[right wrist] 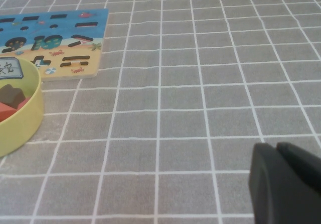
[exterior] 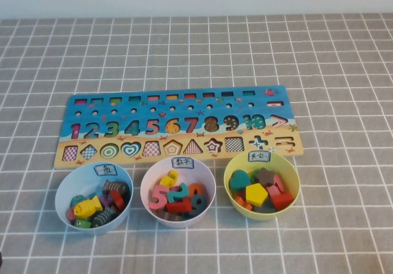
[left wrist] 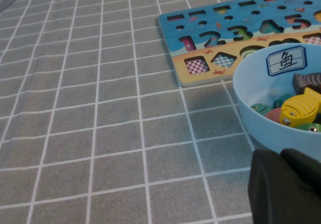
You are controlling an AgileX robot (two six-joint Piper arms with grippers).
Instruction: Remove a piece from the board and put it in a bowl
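Since the piece (exterior: pixel 256 194) already sits in the bowl (exterior: pixel 292 174), looks done | board (exterior: pixel 92 106) pentagon slot empty | left gripper (left wrist: pixel 286 189), right gripper (right wrist: pixel 286 184) parked well clear, fingers together, holding nothing

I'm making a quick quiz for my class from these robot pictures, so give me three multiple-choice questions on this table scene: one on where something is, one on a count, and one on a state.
1. Where does the yellow pentagon block lie?
A. in the yellow-green bowl
B. in its slot on the board
C. on the bare cloth

2. How many bowls stand in front of the board?
A. two
B. three
C. four

3. What is the state of the pentagon slot on the board?
A. holds a block
B. covered by a gripper
C. empty

Answers:
1 A, the block rests among other shape pieces in that bowl.
2 B, a blue bowl, a pink bowl and the yellow-green one stand in a row.
3 C, only the patterned cut-out shows.

The left gripper hangs by the blue bowl; the right gripper hangs over cloth right of the yellow-green bowl.
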